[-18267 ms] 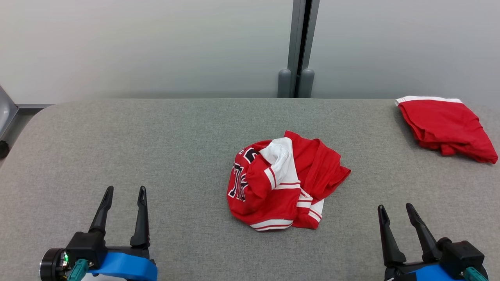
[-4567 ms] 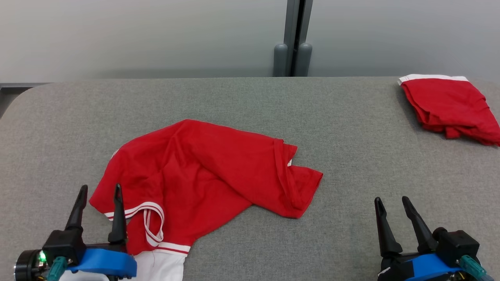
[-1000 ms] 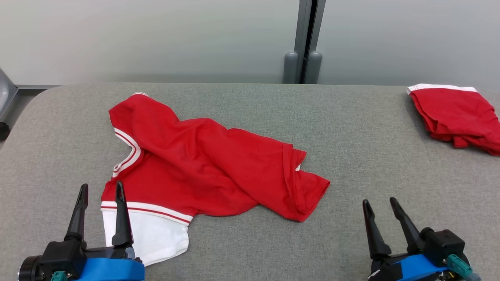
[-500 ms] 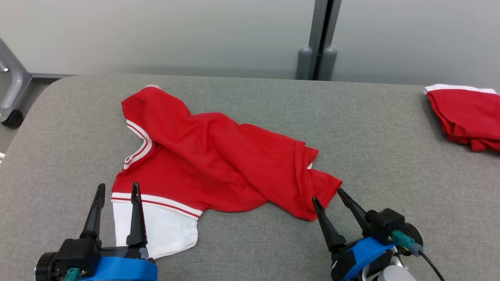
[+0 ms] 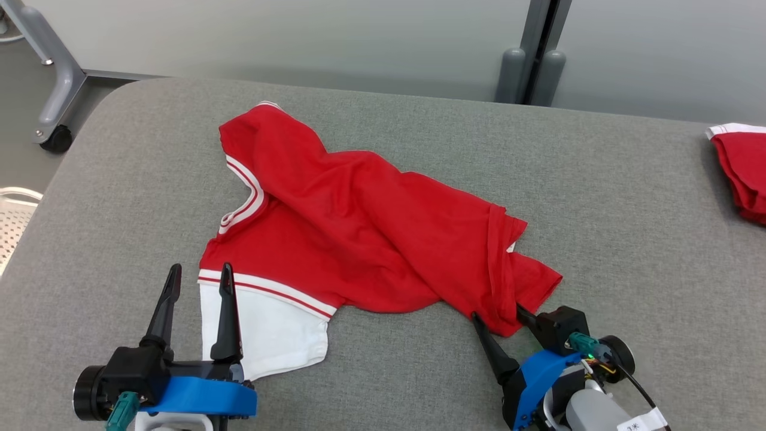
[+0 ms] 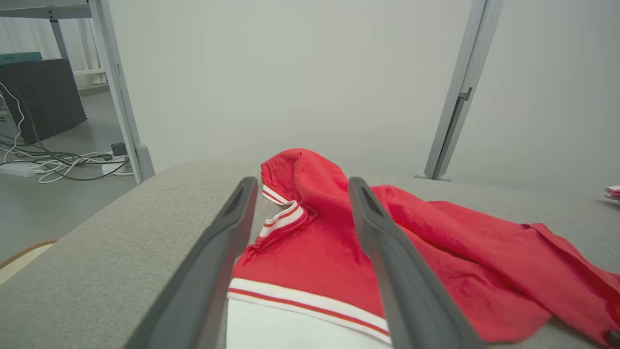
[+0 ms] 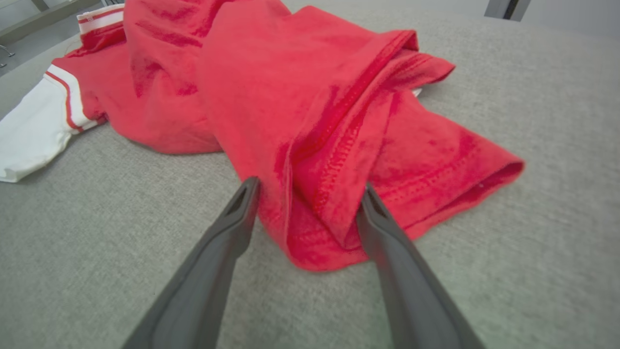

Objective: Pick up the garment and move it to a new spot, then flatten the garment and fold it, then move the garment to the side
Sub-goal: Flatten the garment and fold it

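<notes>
The garment (image 5: 371, 227), a red shirt with white and red trim and a white sleeve, lies crumpled and partly spread on the grey padded table (image 5: 628, 209). My left gripper (image 5: 200, 272) is open at the white sleeve's edge, one finger over the sleeve and one over bare table. In the left wrist view the left gripper (image 6: 301, 183) frames the collar and shoulder of the garment (image 6: 436, 242). My right gripper (image 5: 498, 314) is open at the garment's near right corner. In the right wrist view the right gripper (image 7: 310, 185) stands on either side of the folded hem of the garment (image 7: 290, 72).
A second red garment (image 5: 742, 173), folded, lies at the table's far right edge. A metal frame leg with a caster (image 5: 57, 137) stands off the table's left end, beside a white perforated object (image 5: 15, 221). A grey post (image 5: 532, 72) rises behind the table.
The head camera has swung left and down. My right gripper has moved forward and left to the garment's near corner, its fingers now either side of the hem. The left gripper has stayed put.
</notes>
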